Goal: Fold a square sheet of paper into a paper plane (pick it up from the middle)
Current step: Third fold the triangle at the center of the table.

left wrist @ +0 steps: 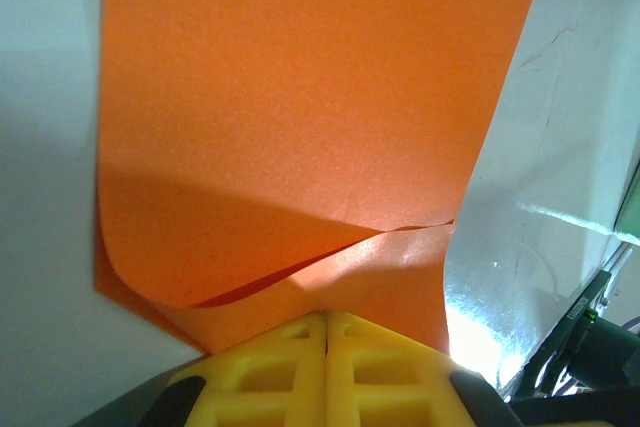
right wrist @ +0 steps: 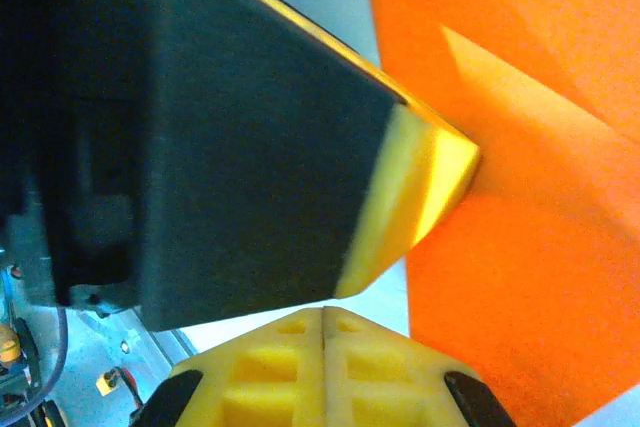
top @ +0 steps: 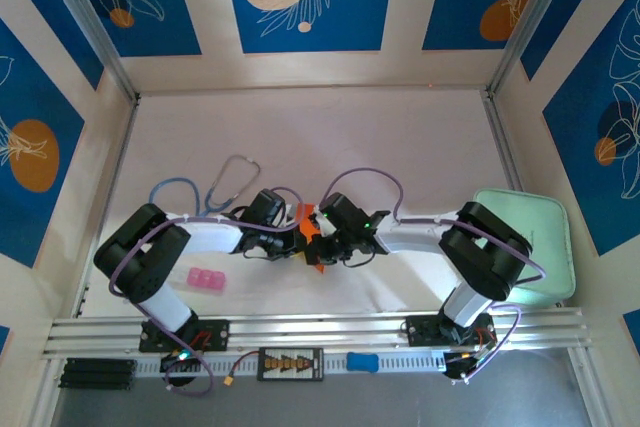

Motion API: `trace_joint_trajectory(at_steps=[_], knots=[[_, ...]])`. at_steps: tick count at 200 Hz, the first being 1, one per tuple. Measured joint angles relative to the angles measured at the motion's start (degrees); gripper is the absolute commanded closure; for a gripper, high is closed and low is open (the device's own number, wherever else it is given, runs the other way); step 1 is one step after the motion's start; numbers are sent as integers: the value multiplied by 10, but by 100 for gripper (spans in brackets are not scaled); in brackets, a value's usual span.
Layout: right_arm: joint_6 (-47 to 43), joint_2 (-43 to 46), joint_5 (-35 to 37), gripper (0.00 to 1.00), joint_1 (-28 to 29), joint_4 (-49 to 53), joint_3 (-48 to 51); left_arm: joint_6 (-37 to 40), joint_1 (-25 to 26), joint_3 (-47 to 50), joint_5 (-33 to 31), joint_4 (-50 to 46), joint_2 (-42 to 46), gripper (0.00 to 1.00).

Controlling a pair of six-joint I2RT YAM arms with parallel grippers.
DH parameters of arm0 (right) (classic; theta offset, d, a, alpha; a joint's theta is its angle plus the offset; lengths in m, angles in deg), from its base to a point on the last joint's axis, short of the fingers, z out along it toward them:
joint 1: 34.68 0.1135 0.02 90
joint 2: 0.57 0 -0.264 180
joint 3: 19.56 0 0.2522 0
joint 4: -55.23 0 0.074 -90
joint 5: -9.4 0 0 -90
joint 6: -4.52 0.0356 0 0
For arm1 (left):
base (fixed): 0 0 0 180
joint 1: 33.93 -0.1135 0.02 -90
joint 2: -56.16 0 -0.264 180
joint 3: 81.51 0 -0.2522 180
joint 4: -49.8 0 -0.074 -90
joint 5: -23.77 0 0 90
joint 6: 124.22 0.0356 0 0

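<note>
The orange square sheet of paper (top: 310,231) is held just above the table's middle, between the two wrists. In the left wrist view the sheet (left wrist: 300,127) hangs ahead with one flap curling over a lower layer. My left gripper (left wrist: 326,317) is shut, pinching that lower layer at its edge. In the right wrist view the folded sheet (right wrist: 520,197) fills the right side. My right gripper (right wrist: 324,312) is shut with nothing between its fingertips, just left of the paper's edge. The left gripper's yellow-padded finger (right wrist: 420,197) presses against the sheet there.
A pale green tray (top: 530,247) lies at the right edge of the table. A small pink block (top: 207,279) rests near the left arm's base. A stethoscope (top: 215,187) lies behind the left arm. Both grippers (top: 298,233) (top: 324,227) nearly touch.
</note>
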Motion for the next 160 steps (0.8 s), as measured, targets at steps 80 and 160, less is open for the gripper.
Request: trace_joint_trajectory(at_steps=[80, 160], knots=[[4, -5, 8, 94, 9, 25, 16, 0, 0, 0, 0, 0, 0, 95], [26, 21, 4, 92, 8, -23, 71, 0, 0, 0, 0, 0, 0, 95]])
